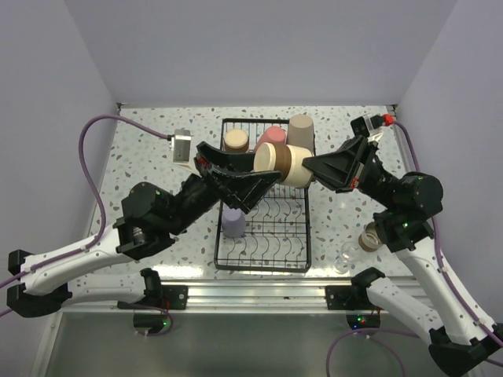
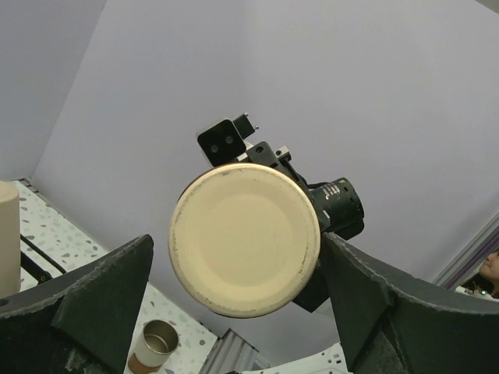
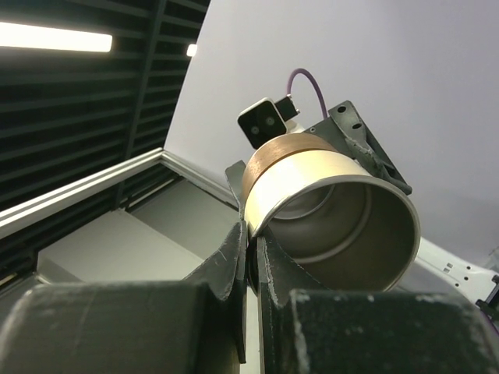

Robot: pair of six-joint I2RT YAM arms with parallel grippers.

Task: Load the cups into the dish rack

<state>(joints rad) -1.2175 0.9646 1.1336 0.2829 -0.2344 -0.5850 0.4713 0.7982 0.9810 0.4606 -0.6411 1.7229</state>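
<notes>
A short tan-brown cup (image 1: 288, 163) lies on its side in the air above the black wire dish rack (image 1: 302, 255). My right gripper (image 1: 308, 167) is shut on its rim wall (image 3: 269, 191), one finger inside and one outside (image 3: 253, 234). My left gripper (image 1: 267, 166) is open, its fingers (image 2: 93, 292) flanking the cup's cream base (image 2: 245, 238). In the rack stand a tan-brown cup (image 1: 236, 140), a pink cup (image 1: 272, 135), a tall beige cup (image 1: 301, 127) and a lavender cup (image 1: 233, 222).
Another tan-brown cup (image 1: 368, 238) stands on the table right of the rack, also in the left wrist view (image 2: 156, 343). A tiny clear glass (image 1: 343, 260) stands near the front right. The right arm's wrist hangs beside them.
</notes>
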